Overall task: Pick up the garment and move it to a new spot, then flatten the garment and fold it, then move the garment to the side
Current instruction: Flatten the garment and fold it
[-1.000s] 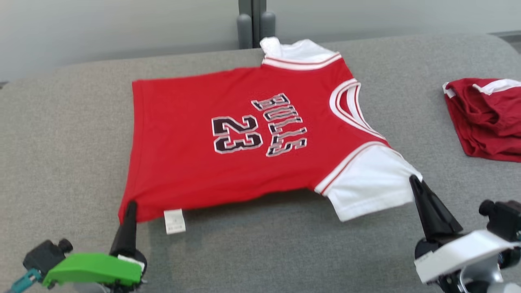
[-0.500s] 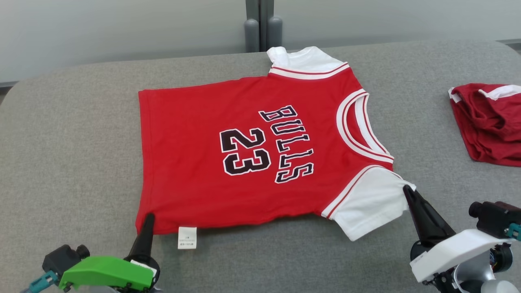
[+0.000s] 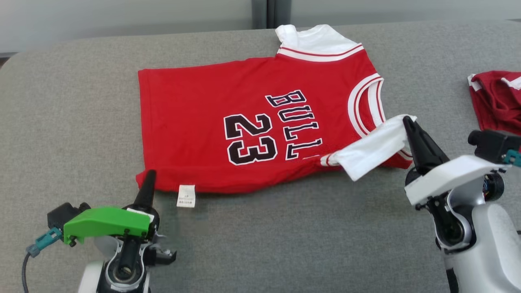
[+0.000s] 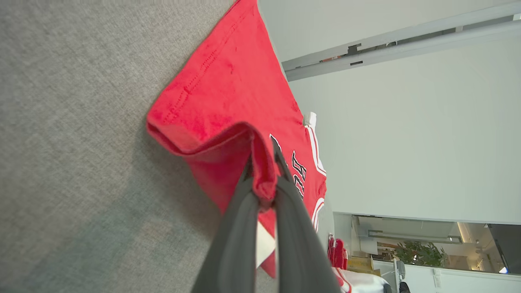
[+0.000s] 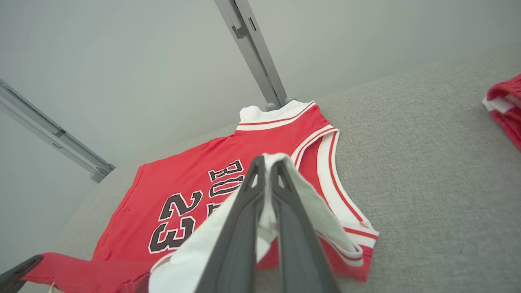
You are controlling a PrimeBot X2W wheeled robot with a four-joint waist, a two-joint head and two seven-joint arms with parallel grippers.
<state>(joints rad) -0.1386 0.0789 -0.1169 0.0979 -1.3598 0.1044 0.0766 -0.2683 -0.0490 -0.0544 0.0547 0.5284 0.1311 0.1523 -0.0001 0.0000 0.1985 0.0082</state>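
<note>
Hiding the jersey [image 3: 191,122] lettering's end: raised sleeve [image 3: 372,149].

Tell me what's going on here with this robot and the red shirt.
The robot is working on a red Bulls 23 jersey spread on a grey padded surface. Its left fingers are shut on the near hem corner, and its right fingers are shut on the white sleeve, which is raised over the end of the lettering. It looks like the start of a fold. Another red garment lies off to the right.
</note>
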